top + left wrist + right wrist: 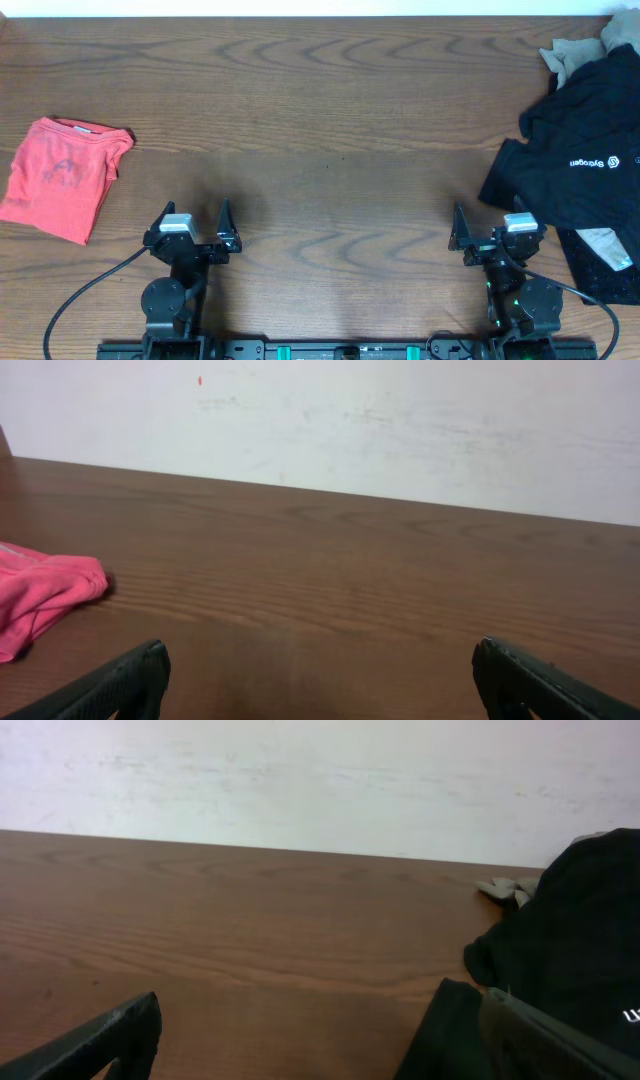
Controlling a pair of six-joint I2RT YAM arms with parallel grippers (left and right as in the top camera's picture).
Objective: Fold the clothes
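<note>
The black shirt (590, 130) lies crumpled at the right edge of the table (330, 100), unfolded. The coral-red tee (60, 175) at its left edge looks folded. The beige garment (575, 55) bunches in its far-right corner. The left gripper (195, 217) and right gripper (490, 222) sit at its near edge, jaws apart, empty.

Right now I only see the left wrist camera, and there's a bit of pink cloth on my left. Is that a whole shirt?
Observer: Yes, it's a whole coral-red tee, and it looks folded, near the left edge of the table.
Operator: Are there more clothes?
Observer: A crumpled black collared shirt with white lettering lies at the far right, beside the open right gripper.
Operator: Anything else?
Observer: A beige garment pokes out behind the black shirt at the back right corner.
</note>
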